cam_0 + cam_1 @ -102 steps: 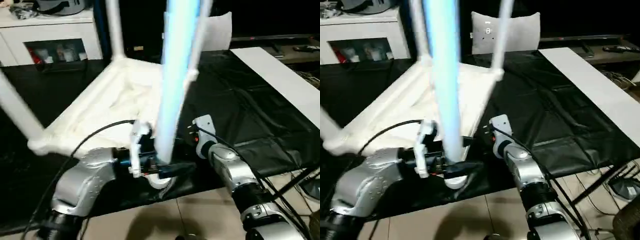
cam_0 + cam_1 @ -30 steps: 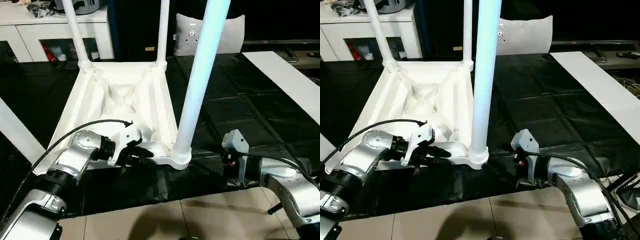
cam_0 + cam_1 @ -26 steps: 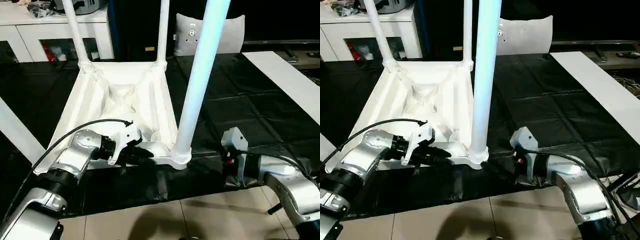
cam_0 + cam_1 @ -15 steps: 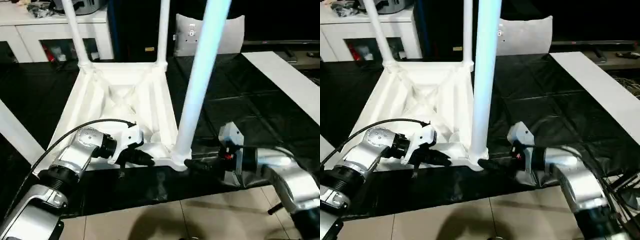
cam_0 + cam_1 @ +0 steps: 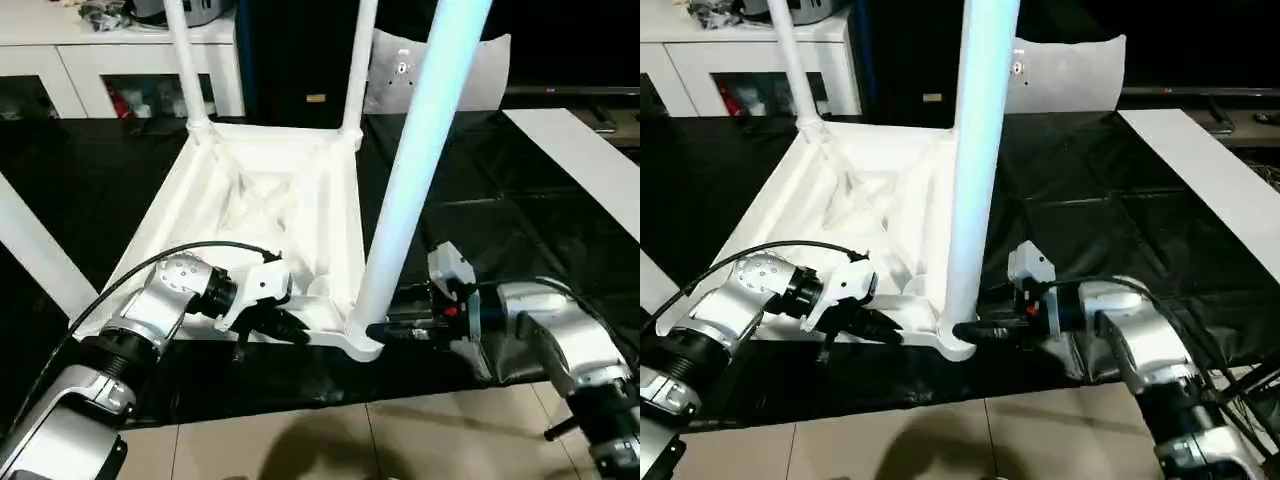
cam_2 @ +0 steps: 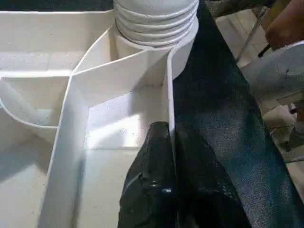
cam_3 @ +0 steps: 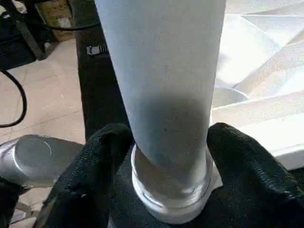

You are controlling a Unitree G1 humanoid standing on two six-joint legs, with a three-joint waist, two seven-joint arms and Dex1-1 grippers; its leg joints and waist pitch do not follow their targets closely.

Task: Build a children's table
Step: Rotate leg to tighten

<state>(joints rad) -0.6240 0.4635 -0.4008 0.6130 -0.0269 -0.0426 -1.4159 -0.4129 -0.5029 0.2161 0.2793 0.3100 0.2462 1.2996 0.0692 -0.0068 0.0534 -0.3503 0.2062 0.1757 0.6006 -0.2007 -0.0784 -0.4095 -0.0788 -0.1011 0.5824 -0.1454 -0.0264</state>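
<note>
The children's table (image 5: 270,215) lies upside down on the black cloth (image 5: 520,230), its ribbed underside facing up, with legs standing in the corner sockets. The landmark is the near leg (image 5: 405,190), which rises almost upright, leaning slightly away from the robot, out of the socket at the corner closest to the robot. The right gripper (image 7: 166,156) reaches in level from the right of that leg and meets it at its very foot, just above the socket collar, its two black fingers (image 7: 102,156) wrapped on either side of the tube and holding it. So the leg's long axis runs crosswise to the gripper's reach, and any seating push or twist would, I judge, go down that axis. The left gripper (image 6: 159,152), to the left of the leg, is closed on the thin rim wall of the table beside the same socket, bracing the top.
</note>
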